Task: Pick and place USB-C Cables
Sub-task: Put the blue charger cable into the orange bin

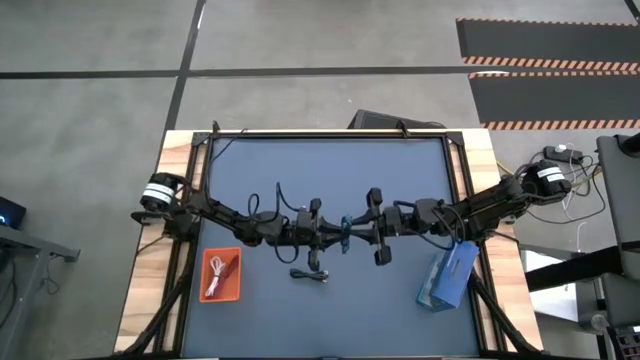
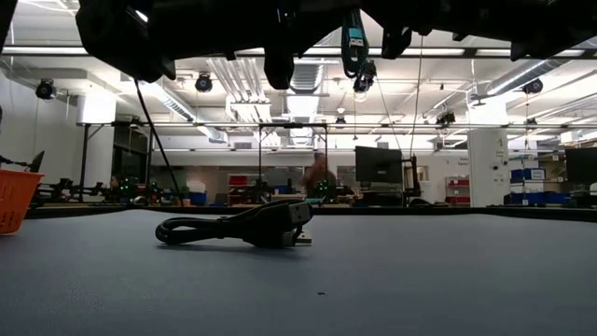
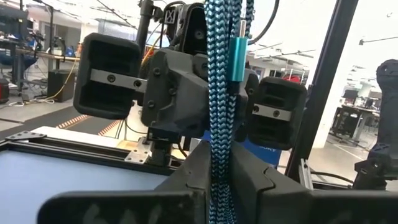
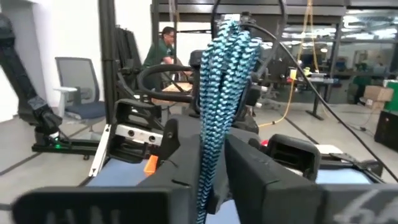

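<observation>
The teal-blue braided USB-C cable (image 1: 345, 237) hangs between my two grippers over the middle of the table, well above it; in the low view the teal-blue cable (image 2: 353, 37) hangs with a plug at its low end. My left gripper (image 1: 334, 236) and right gripper (image 1: 358, 236) face each other, the left shut on it, the right opening. The black cable (image 1: 310, 275) lies coiled on the table, also the black cable (image 2: 247, 229) in the low view. The white cable (image 1: 213, 280) and the magenta-pink cable (image 1: 226, 265) lie in the orange tray (image 1: 237, 292). My left gripper (image 3: 221, 186) pinches the teal-blue bundle (image 3: 219, 149) between its two fingers, coming level from the table's left. The strands run across the fingers and rise past them, lifted clear of the table. My right gripper (image 4: 211, 180) is letting go of the same bundle (image 4: 212, 143) between its two fingers, level from the table's right. The bundle stands upright in the hold, its looped end (image 4: 231, 43) above the fingers.
A flat blue box (image 1: 447, 278) lies near the table's right near corner. The orange tray (image 2: 14, 196) sits at the left near side. A black frame (image 1: 330, 135) borders the table. A person (image 4: 163, 46) stands in the room beyond.
</observation>
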Controlling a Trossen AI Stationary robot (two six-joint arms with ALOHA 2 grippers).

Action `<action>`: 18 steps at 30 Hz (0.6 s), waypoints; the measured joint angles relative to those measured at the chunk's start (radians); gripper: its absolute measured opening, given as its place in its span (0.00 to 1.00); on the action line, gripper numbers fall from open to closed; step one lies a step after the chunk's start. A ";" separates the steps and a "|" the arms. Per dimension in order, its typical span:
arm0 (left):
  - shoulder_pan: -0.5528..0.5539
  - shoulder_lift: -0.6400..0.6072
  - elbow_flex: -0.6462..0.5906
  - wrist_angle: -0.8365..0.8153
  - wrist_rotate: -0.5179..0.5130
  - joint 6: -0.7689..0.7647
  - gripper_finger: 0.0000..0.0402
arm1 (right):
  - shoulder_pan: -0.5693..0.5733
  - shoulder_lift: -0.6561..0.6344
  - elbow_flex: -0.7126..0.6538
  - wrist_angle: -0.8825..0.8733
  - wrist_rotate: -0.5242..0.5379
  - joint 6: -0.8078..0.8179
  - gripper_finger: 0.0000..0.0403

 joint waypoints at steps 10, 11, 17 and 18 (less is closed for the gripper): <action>-0.002 -0.091 -0.041 -0.147 -0.012 0.000 0.04 | 0.000 -0.123 0.000 -0.158 0.116 0.069 0.35; -0.002 -0.111 -0.046 -0.186 -0.012 0.000 0.04 | 0.000 -0.151 0.000 -0.199 0.149 0.072 0.36; -0.008 -0.226 -0.051 -0.450 -0.050 0.000 0.04 | 0.000 -0.307 0.041 -0.493 0.315 0.079 0.36; -0.008 -0.244 -0.051 -0.488 -0.068 0.000 0.04 | 0.000 -0.329 0.051 -0.541 0.349 0.082 0.35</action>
